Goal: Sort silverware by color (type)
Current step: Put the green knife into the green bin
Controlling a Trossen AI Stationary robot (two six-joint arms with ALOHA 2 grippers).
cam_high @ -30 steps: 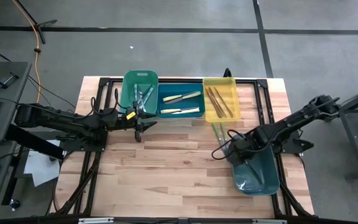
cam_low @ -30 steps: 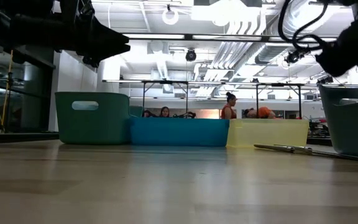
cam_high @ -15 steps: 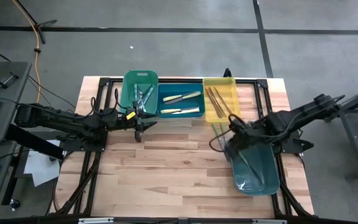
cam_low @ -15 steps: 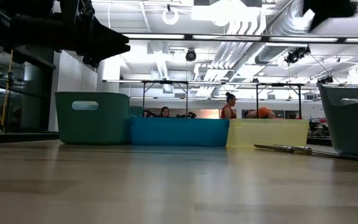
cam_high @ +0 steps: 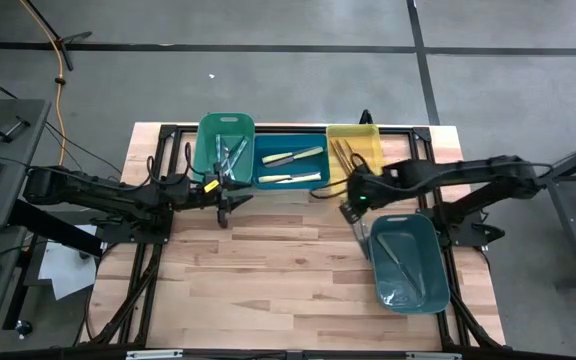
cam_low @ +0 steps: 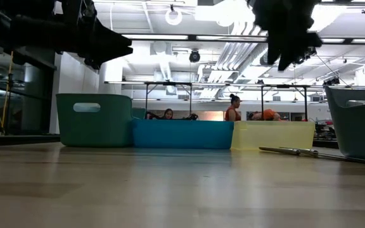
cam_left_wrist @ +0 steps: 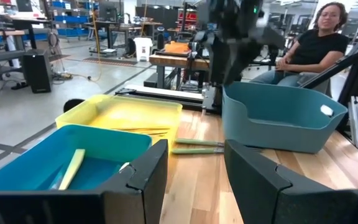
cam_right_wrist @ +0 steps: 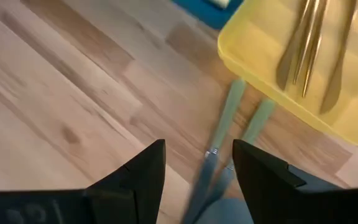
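Two green-handled pieces of silverware (cam_right_wrist: 227, 122) lie flat on the wood between the yellow bin (cam_high: 368, 140) and the teal bin (cam_high: 423, 285); the left wrist view shows them (cam_left_wrist: 194, 147) too. My right gripper (cam_right_wrist: 197, 152) hangs open above them, pointing steeply down, with nothing between its fingers. Another piece (cam_high: 400, 258) lies in the teal bin. Brownish pieces (cam_right_wrist: 309, 43) lie in the yellow bin, pale yellow ones (cam_high: 291, 157) in the blue bin (cam_high: 264, 166), and clear-bluish ones (cam_high: 230, 155) in the green bin (cam_high: 208, 135). My left gripper (cam_left_wrist: 194, 163) waits open and level by the green bin's near edge.
The three far bins stand side by side along the table's far edge. The teal bin stands apart at the right, near side. Bare wood (cam_high: 268, 270) spreads over the near left and middle. People sit in the room beyond the table (cam_left_wrist: 316, 37).
My right gripper has risen out of the teal bin's far left corner. It has swung toward the table's far edge and left, to above the green-handled pieces by the yellow bin, rolling as it went. The teal bin's inside now shows one piece lying there.
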